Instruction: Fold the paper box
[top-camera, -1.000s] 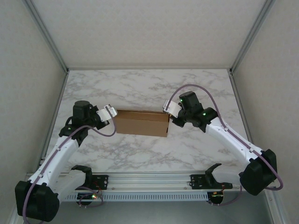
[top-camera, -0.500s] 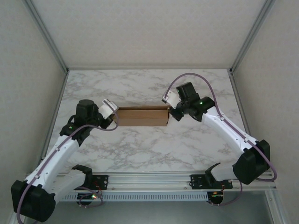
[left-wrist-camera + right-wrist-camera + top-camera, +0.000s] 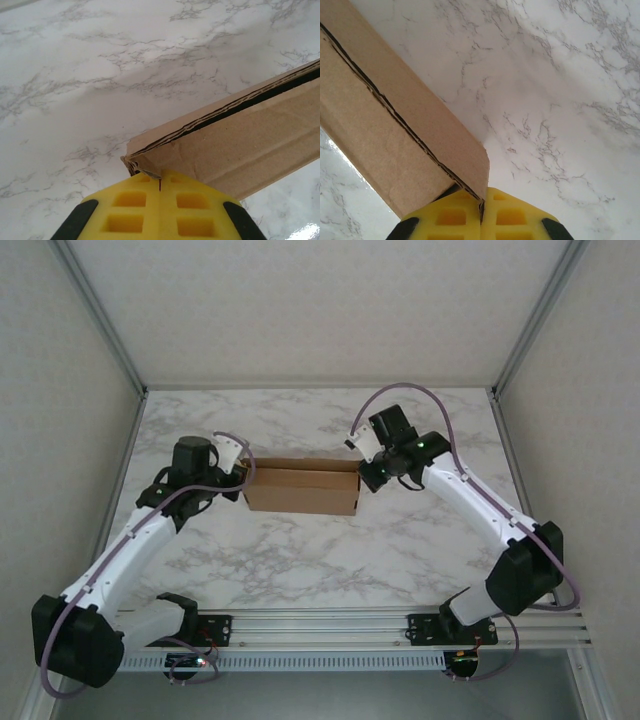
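**While Both Jaws Pinch Its Ends, Box Spans Mid-Table**

As I watch from the remote desk, the left gripper (image 3: 160, 176) is clenched on a corner of the box (image 3: 303, 487), the cardboard edge running right into the closed jaws. The right gripper (image 3: 481, 200) is clamped the same way on the opposite end. Along the box's long side, a dark slit shows between the layers in both wrist views, so by my reading the lid is not fully seated. From above, the box bridges the gap between the two grippers at the middle of the marble table (image 3: 300, 570), its broad face tipped toward the camera. Whether its lower edge touches the table I cannot tell. The left arm (image 3: 130, 550) and right arm (image 3: 480, 515) reach inward from the near edge, elbows out. To do this step well, I judge, both wrists should turn together at one pace, since a pinch on thin corners could tear or slip if one side leads. The slit wants pressing shut once the box lies flat.
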Robot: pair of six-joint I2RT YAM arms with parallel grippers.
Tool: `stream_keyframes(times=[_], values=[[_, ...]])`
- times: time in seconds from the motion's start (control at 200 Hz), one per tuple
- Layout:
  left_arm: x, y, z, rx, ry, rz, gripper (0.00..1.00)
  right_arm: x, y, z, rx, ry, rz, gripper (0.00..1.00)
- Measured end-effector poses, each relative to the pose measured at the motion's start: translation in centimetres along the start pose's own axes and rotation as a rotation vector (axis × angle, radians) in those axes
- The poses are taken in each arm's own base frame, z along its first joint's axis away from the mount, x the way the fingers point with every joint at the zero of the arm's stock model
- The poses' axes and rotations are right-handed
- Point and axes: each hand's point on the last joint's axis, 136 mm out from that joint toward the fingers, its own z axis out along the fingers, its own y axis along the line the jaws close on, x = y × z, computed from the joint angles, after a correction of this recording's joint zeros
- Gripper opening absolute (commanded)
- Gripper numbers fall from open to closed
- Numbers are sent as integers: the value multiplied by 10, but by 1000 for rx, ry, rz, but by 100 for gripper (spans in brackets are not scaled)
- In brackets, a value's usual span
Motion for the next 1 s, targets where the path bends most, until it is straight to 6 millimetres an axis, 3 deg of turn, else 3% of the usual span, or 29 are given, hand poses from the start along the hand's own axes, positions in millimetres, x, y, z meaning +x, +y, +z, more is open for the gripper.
stream_keyframes(times=[0.34,0.471,0.996], values=[[-17,4,5,-20,35,-106,0,-7,-9,0,7,41,160,0],[-15,5,12,-26,62,-151,0,-19,-21,3,-7,42,264,0],[-13,7,15,-53,80,-237,0,-22,-23,13,0,116,562,0]])
